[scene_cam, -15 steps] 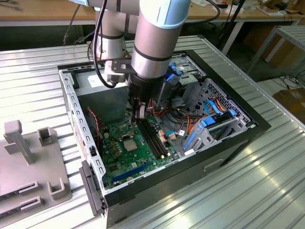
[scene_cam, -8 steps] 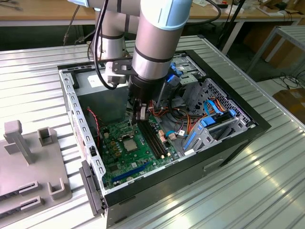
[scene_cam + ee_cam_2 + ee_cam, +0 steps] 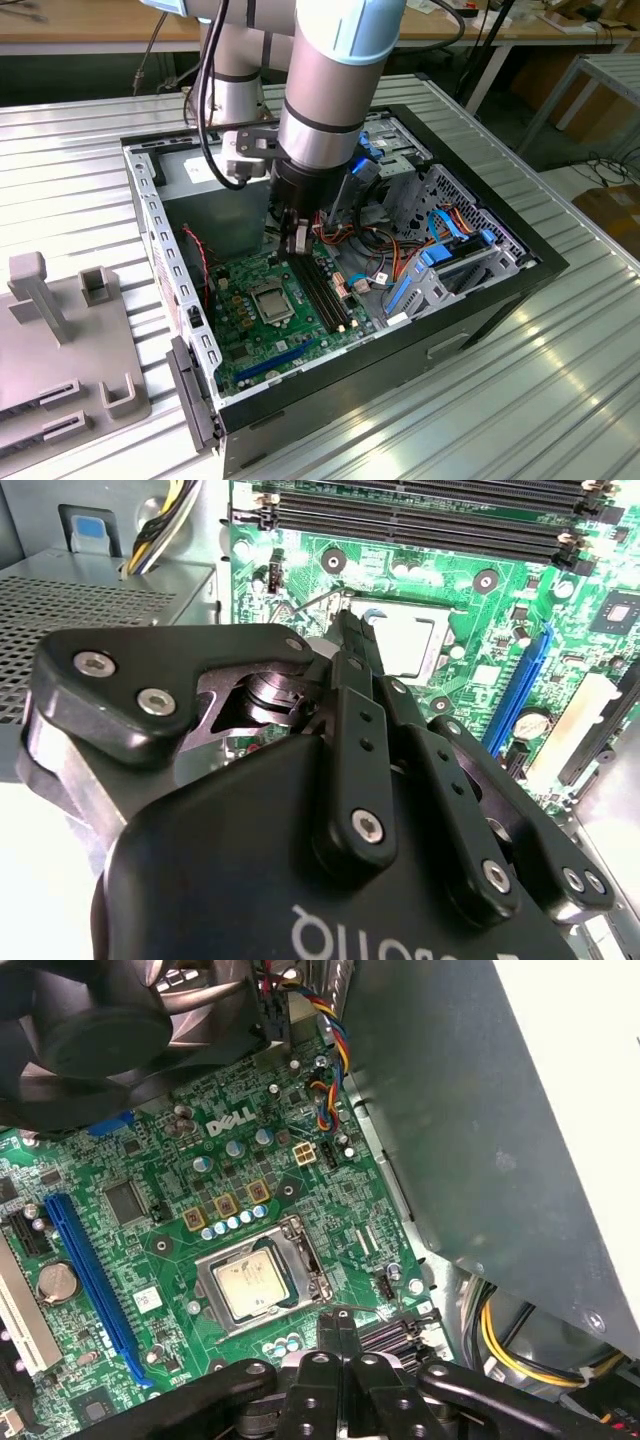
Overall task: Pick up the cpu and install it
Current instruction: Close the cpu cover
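Ribbed metal sheeting forms the counter (image 3: 560, 370), and on it lies an open computer case (image 3: 500, 290) with its side panel off. At the exterior view's left a grey plastic fixture (image 3: 60, 340) with upright posts and slots sits on the same counter. Inside the case a green motherboard (image 3: 240, 330) covers the floor, with long black memory slots (image 3: 322, 290) running beside the socket and a bundle of coloured cables (image 3: 395, 245) toward the drive bays. The robot arm (image 3: 330, 90) reaches down into the case, and its hand (image 3: 296, 240) hangs just above the board, near the ends of the memory slots and close to the socket. In the first wrist view the cpu (image 3: 252, 1285) lies flat inside the socket frame (image 3: 262, 1282), its dull metal top facing up, with the hand (image 3: 338, 1332) poised beside the socket's edge and apart from the chip. A blue expansion slot (image 3: 90, 1290) and a coin battery (image 3: 55, 1282) lie to one side. In the second wrist view the black fingers (image 3: 358, 720) are pressed together at their tips, clenched with nothing between them, pointing toward the socket.
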You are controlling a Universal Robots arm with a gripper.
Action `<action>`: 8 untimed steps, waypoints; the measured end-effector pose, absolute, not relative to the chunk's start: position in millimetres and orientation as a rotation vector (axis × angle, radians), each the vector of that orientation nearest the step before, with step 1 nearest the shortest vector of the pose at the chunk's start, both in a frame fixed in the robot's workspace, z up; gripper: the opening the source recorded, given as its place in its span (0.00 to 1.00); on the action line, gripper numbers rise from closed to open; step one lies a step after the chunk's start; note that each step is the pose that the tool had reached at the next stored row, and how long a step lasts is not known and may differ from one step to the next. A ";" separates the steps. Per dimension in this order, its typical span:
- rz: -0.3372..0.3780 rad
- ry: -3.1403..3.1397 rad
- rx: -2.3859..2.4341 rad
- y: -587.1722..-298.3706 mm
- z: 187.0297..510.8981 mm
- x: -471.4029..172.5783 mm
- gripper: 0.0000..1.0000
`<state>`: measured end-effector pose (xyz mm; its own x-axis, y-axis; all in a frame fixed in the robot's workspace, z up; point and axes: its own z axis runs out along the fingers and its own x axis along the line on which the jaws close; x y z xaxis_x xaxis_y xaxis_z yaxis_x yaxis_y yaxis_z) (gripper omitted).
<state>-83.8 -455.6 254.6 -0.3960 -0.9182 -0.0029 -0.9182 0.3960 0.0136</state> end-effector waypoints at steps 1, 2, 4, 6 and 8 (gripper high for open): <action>-0.020 -2.620 1.724 -455.7 254.6 -83.8 0.11; -0.020 -2.620 1.724 -455.7 254.6 -83.8 0.11; -0.020 -2.620 1.724 -455.8 254.6 -83.8 0.11; -0.020 -2.620 1.724 -455.8 254.6 -83.7 0.11; -0.020 -2.620 1.724 -455.8 254.6 -82.8 0.11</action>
<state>-82.8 -455.8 254.6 -0.3958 -0.9183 -0.0030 -0.9182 0.3958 0.0137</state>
